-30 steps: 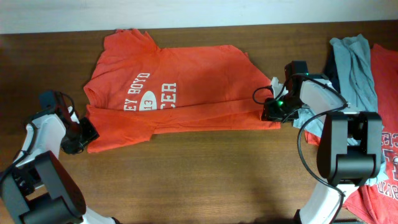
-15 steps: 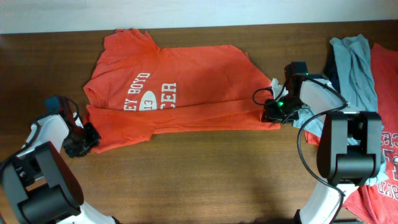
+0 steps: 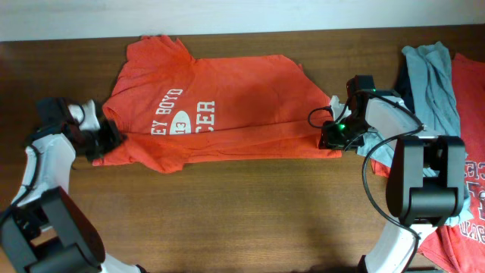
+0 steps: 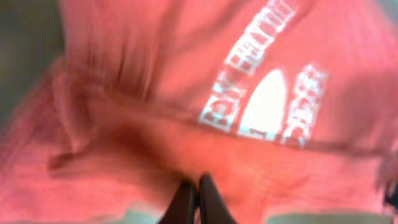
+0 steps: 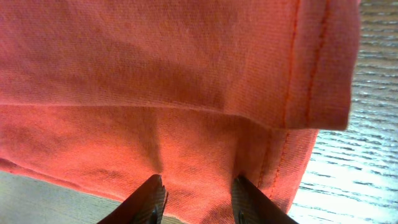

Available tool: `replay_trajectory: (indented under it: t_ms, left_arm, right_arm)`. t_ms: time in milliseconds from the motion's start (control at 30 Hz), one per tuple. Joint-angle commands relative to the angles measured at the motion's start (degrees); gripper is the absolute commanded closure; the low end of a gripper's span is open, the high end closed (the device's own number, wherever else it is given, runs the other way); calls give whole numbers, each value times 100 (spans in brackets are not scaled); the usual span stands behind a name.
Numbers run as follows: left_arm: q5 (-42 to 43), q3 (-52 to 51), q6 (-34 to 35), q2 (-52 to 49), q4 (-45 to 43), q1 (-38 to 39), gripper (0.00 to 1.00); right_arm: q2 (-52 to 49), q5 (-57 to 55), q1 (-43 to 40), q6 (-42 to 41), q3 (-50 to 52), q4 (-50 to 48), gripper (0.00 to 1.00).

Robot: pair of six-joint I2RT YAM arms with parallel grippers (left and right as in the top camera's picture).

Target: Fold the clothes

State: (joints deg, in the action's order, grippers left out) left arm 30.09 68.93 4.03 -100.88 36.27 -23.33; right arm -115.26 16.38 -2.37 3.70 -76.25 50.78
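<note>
An orange-red T-shirt (image 3: 227, 106) lies spread across the far half of the wooden tabletop (image 3: 242, 220), its long side running left to right. Its white print is only partly readable: "EY BOYD", a "13" inside a white oval, and "CER". The cloth is mostly flat, with soft wrinkles and a sleeve poking out at the upper left. In the right wrist view, a hemmed edge with 2 rows of stitching lies doubled over a lower layer at the shirt's right end.

The left gripper (image 3: 104, 141) sits at the shirt's lower left edge. Its fingers (image 4: 186, 202) are pressed together and the cloth bunches toward their tips, so it has the T-shirt's edge pinched. That view is blurred.

The right gripper (image 3: 327, 138) is at the shirt's lower right corner. Its jaws stand partway apart with orange-red cloth filling the gap between them; whether they clamp it, I cannot tell.

At the tabletop's right end is a heap of clothes: a grey-blue T-shirt (image 3: 436, 83) over a navy one (image 3: 407, 80), beside another orange-red T-shirt with white print (image 3: 466, 189).
</note>
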Motion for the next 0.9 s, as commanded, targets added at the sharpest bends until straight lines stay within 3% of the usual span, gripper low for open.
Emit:
replay_trajectory:
  t_ms: [0, 267, 400, 500, 600, 800, 867]
  left_arm:
    - [503, 162, 433, 153, -741, 11, 100]
    - [444, 162, 966, 146, -2282, 125, 99]
    - [216, 162, 966, 146, -2562, 321, 89]
    - [-195, 162, 964, 146, -2481, 557, 74]
    - [-341, 162, 962, 146, -2317, 636, 66]
    - [-367, 162, 697, 146, -1394, 632, 65]
    - [-599, 162, 678, 146, -680, 632, 65]
  right_arm:
    - [-52, -52, -24, 55, 42, 4, 59]
    - [-52, -52, -24, 55, 42, 2, 59]
    - [-52, -52, -24, 55, 42, 4, 60]
    - [-52, -52, -24, 55, 42, 2, 60]
    - [-52, -52, -24, 55, 42, 4, 60]
    - [-52, -52, -28, 57, 39, -22, 59]
    - [-52, -55, -28, 55, 39, -57, 59]
